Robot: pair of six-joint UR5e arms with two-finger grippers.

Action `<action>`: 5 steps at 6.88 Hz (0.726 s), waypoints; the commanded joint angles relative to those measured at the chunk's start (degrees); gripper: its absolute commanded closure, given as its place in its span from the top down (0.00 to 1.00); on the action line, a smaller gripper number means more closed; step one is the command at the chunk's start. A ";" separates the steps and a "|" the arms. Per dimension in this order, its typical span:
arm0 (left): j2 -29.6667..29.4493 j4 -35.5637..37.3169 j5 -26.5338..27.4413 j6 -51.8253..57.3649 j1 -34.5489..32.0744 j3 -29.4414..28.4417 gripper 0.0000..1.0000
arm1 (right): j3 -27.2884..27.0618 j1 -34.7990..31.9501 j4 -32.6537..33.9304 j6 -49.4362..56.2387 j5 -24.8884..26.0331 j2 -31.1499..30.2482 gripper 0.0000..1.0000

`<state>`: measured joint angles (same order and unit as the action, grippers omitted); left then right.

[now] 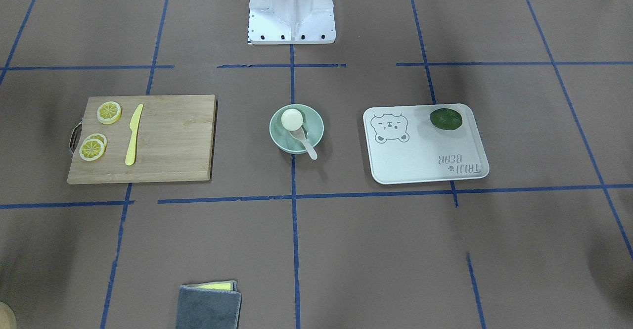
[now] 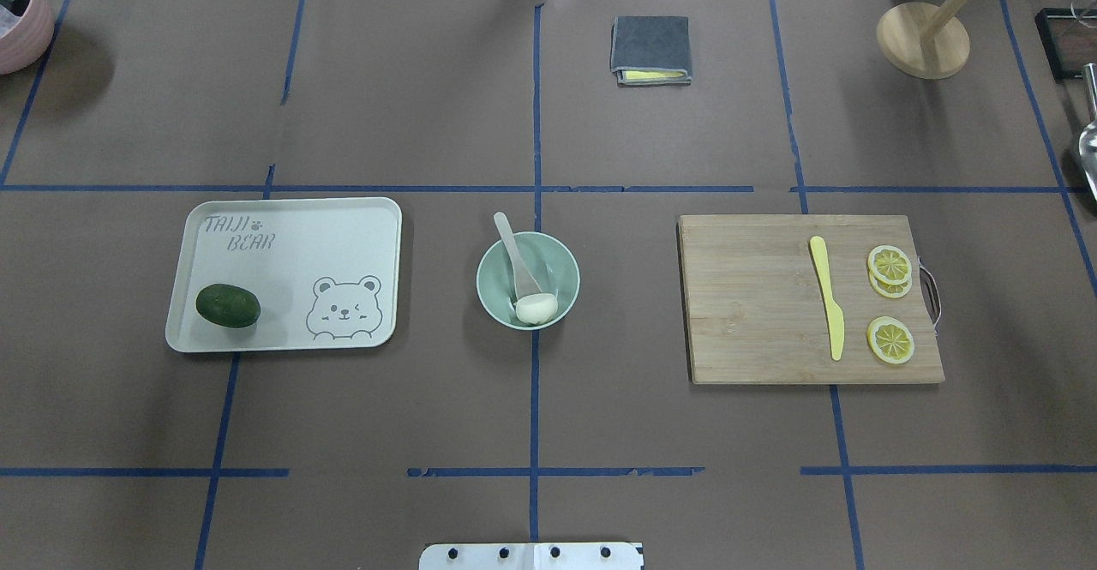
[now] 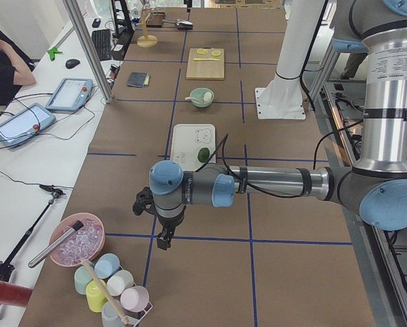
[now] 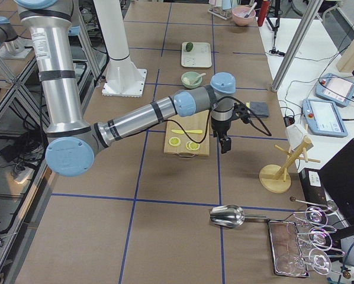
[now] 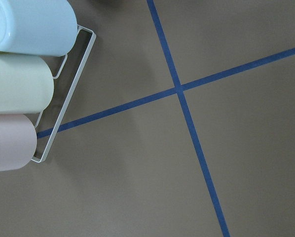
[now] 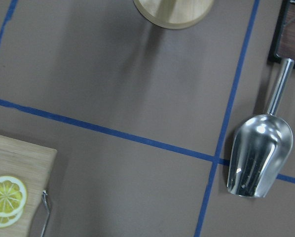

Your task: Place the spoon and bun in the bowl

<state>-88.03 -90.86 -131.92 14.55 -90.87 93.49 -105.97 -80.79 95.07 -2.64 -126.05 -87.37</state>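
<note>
Beyond the grey cloth (image 1: 210, 306), the spoon (image 1: 309, 147) overhanging the bowl (image 1: 273, 133) could be knocked out; left gripper (image 3: 164, 241) and right gripper (image 4: 224, 145) states cannot be told.

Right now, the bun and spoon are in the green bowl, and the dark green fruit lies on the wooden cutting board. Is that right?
No. The dark green fruit lies on the bear-print tray, as the overhead view shows. The bun and spoon are in the bowl.
</note>
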 commanded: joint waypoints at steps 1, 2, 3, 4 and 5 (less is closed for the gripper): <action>0.14 4.54 -2.99 -5.13 -0.10 2.04 1.00 | 0.15 -4.44 0.03 6.03 -3.82 -5.86 1.00; 0.05 4.64 -2.91 -5.23 -0.10 2.83 1.00 | 0.15 -5.77 -0.05 9.81 -4.46 -9.71 1.00; 0.05 4.55 -2.91 -5.23 -0.01 2.84 1.00 | 0.15 -7.09 -0.06 11.33 -4.29 -11.32 1.00; -0.04 4.47 -2.82 -5.14 -0.01 3.02 1.00 | 0.33 -7.62 0.03 11.08 -4.29 -11.94 1.00; -0.13 4.29 -2.91 -4.97 -0.01 3.10 1.00 | 0.50 -7.80 -0.05 11.17 -4.38 -12.38 1.00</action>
<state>-88.07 -86.43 -134.77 9.45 -90.89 96.42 -105.66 -88.05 95.05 8.17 -130.33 -98.84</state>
